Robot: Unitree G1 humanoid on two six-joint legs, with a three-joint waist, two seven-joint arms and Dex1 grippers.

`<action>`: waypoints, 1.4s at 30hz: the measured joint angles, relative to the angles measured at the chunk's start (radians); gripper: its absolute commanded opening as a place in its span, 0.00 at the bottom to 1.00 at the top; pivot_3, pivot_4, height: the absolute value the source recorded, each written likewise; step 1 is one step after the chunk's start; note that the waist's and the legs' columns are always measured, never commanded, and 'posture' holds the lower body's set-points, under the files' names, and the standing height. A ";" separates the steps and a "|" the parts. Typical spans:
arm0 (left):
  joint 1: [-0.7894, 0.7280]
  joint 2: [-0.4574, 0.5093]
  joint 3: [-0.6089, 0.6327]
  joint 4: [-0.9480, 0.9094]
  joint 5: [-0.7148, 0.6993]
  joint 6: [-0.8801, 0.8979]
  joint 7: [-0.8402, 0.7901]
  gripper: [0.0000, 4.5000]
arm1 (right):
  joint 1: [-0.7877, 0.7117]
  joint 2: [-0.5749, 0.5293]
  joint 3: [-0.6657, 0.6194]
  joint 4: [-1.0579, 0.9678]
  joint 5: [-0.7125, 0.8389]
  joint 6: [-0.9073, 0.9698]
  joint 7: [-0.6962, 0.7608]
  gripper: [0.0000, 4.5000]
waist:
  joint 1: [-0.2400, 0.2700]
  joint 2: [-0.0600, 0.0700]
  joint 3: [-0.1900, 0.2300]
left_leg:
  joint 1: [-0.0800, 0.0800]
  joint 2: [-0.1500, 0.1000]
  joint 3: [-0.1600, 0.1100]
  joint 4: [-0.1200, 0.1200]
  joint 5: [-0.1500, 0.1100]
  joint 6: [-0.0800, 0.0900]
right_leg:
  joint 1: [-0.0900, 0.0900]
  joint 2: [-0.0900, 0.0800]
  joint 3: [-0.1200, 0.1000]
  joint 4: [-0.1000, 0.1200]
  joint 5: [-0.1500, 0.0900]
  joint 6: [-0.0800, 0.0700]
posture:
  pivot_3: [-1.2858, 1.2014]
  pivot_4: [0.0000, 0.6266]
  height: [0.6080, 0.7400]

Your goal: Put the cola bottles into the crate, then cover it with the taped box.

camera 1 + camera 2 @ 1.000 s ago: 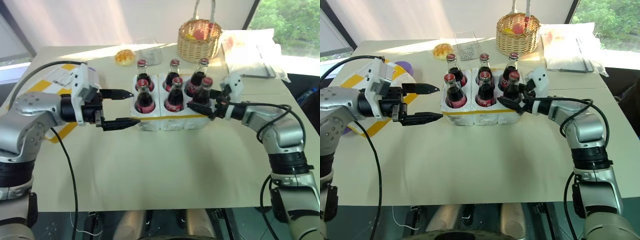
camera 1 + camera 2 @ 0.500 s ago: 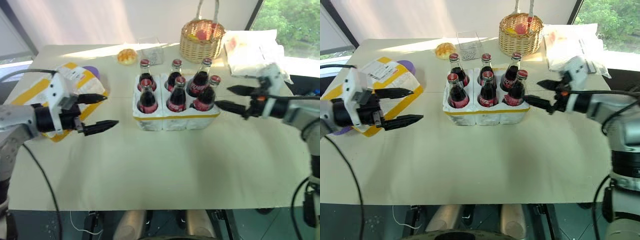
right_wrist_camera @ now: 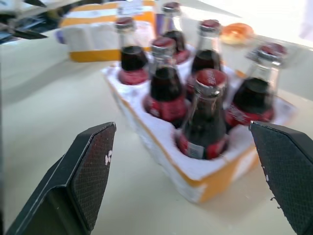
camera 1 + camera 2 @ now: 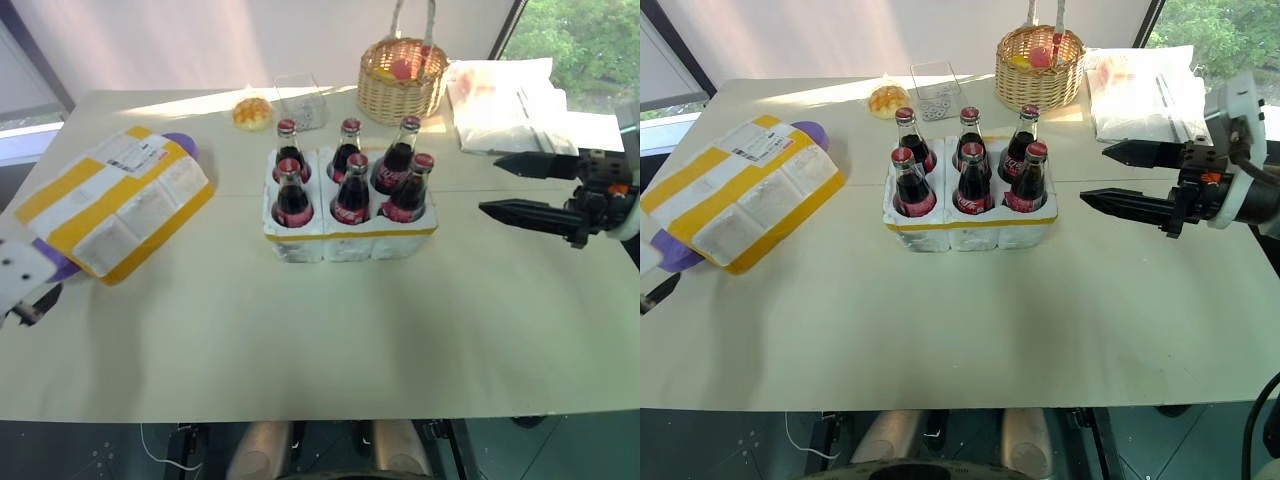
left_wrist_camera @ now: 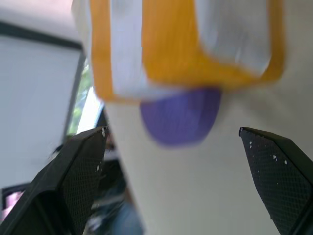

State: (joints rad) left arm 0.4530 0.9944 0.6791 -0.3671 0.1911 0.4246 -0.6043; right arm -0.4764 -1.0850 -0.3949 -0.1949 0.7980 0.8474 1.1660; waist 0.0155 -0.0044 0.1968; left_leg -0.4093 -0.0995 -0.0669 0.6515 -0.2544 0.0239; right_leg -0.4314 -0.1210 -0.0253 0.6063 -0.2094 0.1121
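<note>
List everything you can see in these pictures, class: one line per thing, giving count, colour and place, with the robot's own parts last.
cola bottles: six, dark with red caps, standing in the crate.
crate: one, white with a yellow band, table middle.
taped box: one, white with yellow tape, table's left side.
purple disc edges: two, at the box's far right corner and near left end.
basket: one, wicker, far side behind the crate.
bun: one, orange, far side.
clear tray: one, beside the bun.
white bags: a pile, far right corner.
table: one, cream.
right gripper: black fingers, open, right of the crate.
left gripper: open, facing the box and disc.
</note>
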 measured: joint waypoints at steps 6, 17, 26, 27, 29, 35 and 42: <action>-0.108 -0.019 -0.132 0.188 0.086 -0.109 0.105 1.00 | -0.024 -0.011 0.035 -0.003 0.015 -0.018 0.056 1.00 | 0.002 0.001 0.000 | 0.000 0.001 0.000 0.000 0.000 0.000 | 0.000 0.001 -0.001 -0.002 0.000 0.000 | 0.52 0.24 1.00; -0.379 0.004 -0.395 0.641 0.172 -0.406 0.257 1.00 | -0.042 -0.073 0.015 -0.064 0.084 0.010 0.067 1.00 | 0.001 0.000 0.000 | -0.002 0.002 0.005 -0.003 0.000 0.000 | -0.005 0.000 0.000 -0.001 0.003 0.003 | 0.52 0.24 1.00; -0.509 0.004 -0.484 0.825 0.203 -0.518 0.366 0.58 | -0.010 -0.107 -0.039 -0.101 0.130 0.057 0.044 1.00 | 0.000 0.000 -0.001 | -0.001 0.003 0.006 -0.001 0.000 0.000 | -0.006 0.000 0.000 0.003 0.004 0.002 | 0.52 0.24 1.00; -0.523 0.005 -0.489 0.832 0.205 -0.523 0.374 0.48 | -0.008 -0.113 -0.044 -0.101 0.135 0.065 0.043 1.00 | 0.001 0.001 -0.001 | -0.001 0.003 0.006 -0.001 0.000 0.000 | -0.006 0.000 0.000 0.004 0.004 0.002 | 0.52 0.24 1.00; -0.553 0.005 -0.499 0.848 0.215 -0.525 0.409 0.48 | 0.008 -0.117 -0.058 -0.104 0.146 0.075 0.042 1.00 | 0.004 0.000 -0.002 | -0.001 0.003 0.006 -0.001 0.000 -0.001 | -0.006 0.000 0.000 0.005 0.004 0.002 | 0.52 0.24 1.00; -0.590 0.009 -0.511 0.862 0.223 -0.528 0.458 0.48 | 0.042 -0.127 -0.073 -0.119 0.129 0.057 0.045 1.00 | -0.001 0.000 -0.002 | -0.001 0.003 0.007 -0.001 0.001 -0.001 | -0.007 0.000 0.000 0.005 0.004 0.002 | 0.52 0.24 1.00; -0.717 0.061 -0.464 0.745 0.183 -0.503 0.441 0.48 | 0.034 -0.153 -0.079 -0.082 0.126 0.061 0.036 1.00 | 0.004 -0.001 -0.002 | -0.002 0.003 0.007 0.000 0.000 -0.001 | -0.007 0.000 0.000 0.005 0.004 0.002 | 0.52 0.24 1.00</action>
State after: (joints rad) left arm -0.2641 1.0550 0.2153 0.3775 0.3737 -0.0780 -0.1632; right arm -0.4427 -1.2384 -0.4743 -0.2771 0.9237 0.9085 1.2024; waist 0.0196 -0.0058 0.1947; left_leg -0.4110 -0.0968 -0.0598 0.6516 -0.2539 0.0230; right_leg -0.4384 -0.1213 -0.0251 0.6118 -0.2057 0.1138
